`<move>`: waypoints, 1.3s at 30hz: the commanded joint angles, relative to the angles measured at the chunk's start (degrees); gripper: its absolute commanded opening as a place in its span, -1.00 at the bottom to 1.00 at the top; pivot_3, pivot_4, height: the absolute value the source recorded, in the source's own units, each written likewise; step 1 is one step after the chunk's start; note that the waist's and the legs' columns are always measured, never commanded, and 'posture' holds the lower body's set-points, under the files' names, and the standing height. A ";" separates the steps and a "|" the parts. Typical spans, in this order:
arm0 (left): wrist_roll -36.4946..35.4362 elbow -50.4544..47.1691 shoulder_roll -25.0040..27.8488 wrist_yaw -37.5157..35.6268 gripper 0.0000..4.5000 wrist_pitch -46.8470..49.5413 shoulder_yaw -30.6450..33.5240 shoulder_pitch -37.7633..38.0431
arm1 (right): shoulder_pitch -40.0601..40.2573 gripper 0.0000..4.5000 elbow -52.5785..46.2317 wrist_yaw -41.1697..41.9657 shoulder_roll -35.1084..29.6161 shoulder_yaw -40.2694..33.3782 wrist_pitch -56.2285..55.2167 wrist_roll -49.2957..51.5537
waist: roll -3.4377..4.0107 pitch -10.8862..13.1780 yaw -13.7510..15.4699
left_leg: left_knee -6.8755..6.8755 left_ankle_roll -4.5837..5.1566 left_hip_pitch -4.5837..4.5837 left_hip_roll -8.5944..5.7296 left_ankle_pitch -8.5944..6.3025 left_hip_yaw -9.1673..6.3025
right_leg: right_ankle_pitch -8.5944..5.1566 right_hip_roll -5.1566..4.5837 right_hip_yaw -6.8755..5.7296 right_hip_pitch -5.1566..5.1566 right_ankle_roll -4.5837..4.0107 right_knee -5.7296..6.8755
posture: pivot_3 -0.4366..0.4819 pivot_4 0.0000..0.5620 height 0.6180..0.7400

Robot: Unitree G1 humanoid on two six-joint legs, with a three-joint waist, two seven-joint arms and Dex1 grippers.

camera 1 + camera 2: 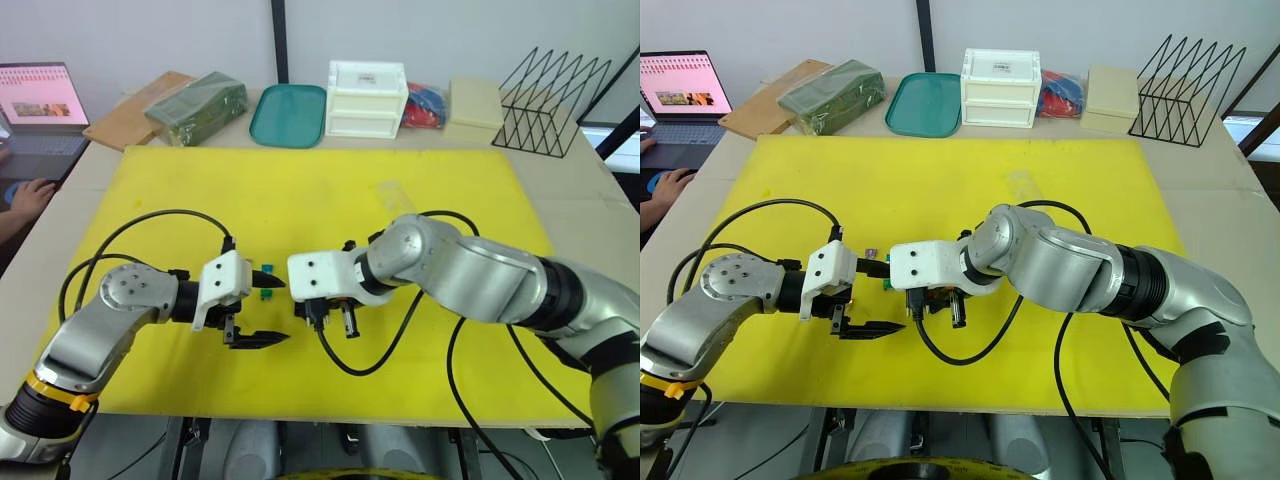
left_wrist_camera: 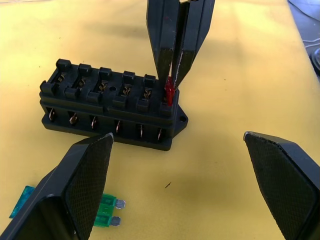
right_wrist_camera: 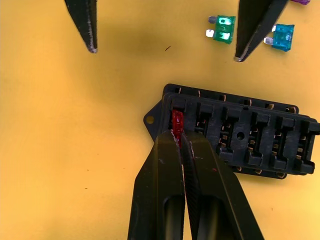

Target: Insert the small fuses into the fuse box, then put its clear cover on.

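The right gripper (image 3: 178, 142) has its two fingers pressed together on the red fuse (image 3: 177, 120), pinching it by its top edge while its blades sit in the end slot of the fuse box (image 3: 235, 132). The gripper stands directly above that slot, so the coming move is, by my reading, a straight push down along the fingers' own line, with the fuse upright and its flat face lying across the box's long axis. How deep the fuse is seated is hard to tell; it looks partly in.

The left gripper (image 2: 177, 185) hangs spread wide just beside the fuse box, on its long side, holding nothing. It is the nearer arm to the loose fuses.

Count: one fuse box, with one row of slots, every slot bare but the red one's. Near the box's long side, by the left gripper's fingers, lie a green fuse (image 3: 223, 28), a teal fuse (image 3: 283, 36) and the edge of a purple fuse (image 3: 300, 1). That makes four fuses seen. The clear cover (image 1: 390, 190) seems to lie well beyond the box on the yellow mat (image 1: 330, 180).
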 commanded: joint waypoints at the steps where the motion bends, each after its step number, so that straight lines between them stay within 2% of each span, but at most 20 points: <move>1: 0.13 -0.32 0.12 0.29 0.99 -0.56 0.87 -0.43 | -0.60 -1.00 -0.07 0.02 -0.64 1.07 0.16 -1.90 | 0.00 0.00 -0.02 | 0.00 0.00 0.00 0.00 0.00 0.00 | 0.00 0.00 0.00 0.00 0.00 0.00 | -0.05 -0.47 1.00; 10: 0.02 -0.80 0.17 0.79 0.99 -0.57 0.97 0.15 | -0.01 -1.00 -0.33 1.76 -0.40 -0.85 0.74 -0.67 | 0.00 0.00 0.01 | 0.00 0.00 0.00 0.00 0.00 0.00 | 0.00 0.00 0.00 0.00 0.00 0.00 | -0.05 -0.47 1.00; 13: 0.02 -0.80 0.16 0.84 1.00 -0.58 0.93 0.13 | 0.09 -0.69 -0.28 2.35 -0.38 -1.45 0.27 -0.51 | 0.00 0.00 0.02 | 0.00 0.00 -0.01 0.00 0.00 0.00 | 0.00 0.00 0.00 0.00 0.00 0.00 | -0.05 -0.47 1.00; 18: -0.08 -0.90 0.09 1.05 1.00 -0.41 0.82 -0.08 | -0.01 0.05 0.04 2.96 -0.23 -2.67 0.49 -0.21 | 0.00 0.00 0.03 | 0.00 0.00 -0.05 0.00 0.00 0.00 | 0.00 0.00 0.00 -0.05 0.00 0.00 | -0.05 -0.47 1.00; 20: -0.08 -0.82 0.11 1.12 1.00 -0.39 0.84 -0.20 | 0.26 0.05 0.85 3.52 -0.01 -4.51 0.70 0.65 | 0.00 0.00 0.02 | 0.00 0.00 -0.06 0.00 0.00 0.00 | 0.00 0.00 0.00 -0.05 0.00 0.00 | -0.05 -0.47 1.00; 25: -0.14 -0.06 0.24 1.52 1.00 -0.49 1.76 -0.35 | 3.15 0.05 3.75 6.72 0.04 -14.58 0.10 6.05 | 0.00 0.00 0.11 | 0.00 0.00 -0.06 0.00 0.00 0.00 | 0.00 -0.01 0.00 -0.04 0.00 -0.01 | -0.05 -0.47 1.00; 29: -0.56 0.82 0.23 2.12 1.00 -0.21 2.83 -0.79 | 10.55 0.05 3.05 7.37 -0.93 -22.74 -6.38 7.97 | -0.02 0.00 0.23 | -0.02 0.00 -0.06 -0.01 0.00 0.01 | 0.00 0.00 -0.05 0.02 0.00 -0.04 | -0.05 -0.47 1.00; 33: -0.57 1.49 0.66 1.77 1.00 -0.28 3.55 -0.55 | 22.00 0.05 1.60 7.15 -2.74 -29.18 -24.68 3.89 | -0.04 -0.01 0.36 | -0.02 0.00 -0.07 -0.02 0.00 0.03 | -0.01 -0.01 -0.08 0.06 0.02 -0.07 | -0.05 -0.47 1.00; 36: -0.30 2.48 0.62 1.49 1.00 -0.65 3.52 -0.25 | 26.66 0.05 3.29 10.38 -3.45 -31.86 -23.81 8.33 | -0.07 -0.01 0.19 | -0.02 0.00 -0.06 -0.03 0.00 0.05 | 0.00 -0.01 -0.06 0.07 0.03 -0.07 | -0.05 -0.47 1.00; 39: 0.51 4.21 0.51 0.85 1.00 -1.71 2.77 0.11 | 30.88 0.05 5.16 9.49 -2.11 -33.86 -23.91 9.79 | -0.08 -0.01 0.07 | -0.01 0.00 0.04 -0.01 0.00 0.04 | 0.00 0.05 -0.05 0.14 0.02 -0.04 | -0.05 -0.47 1.00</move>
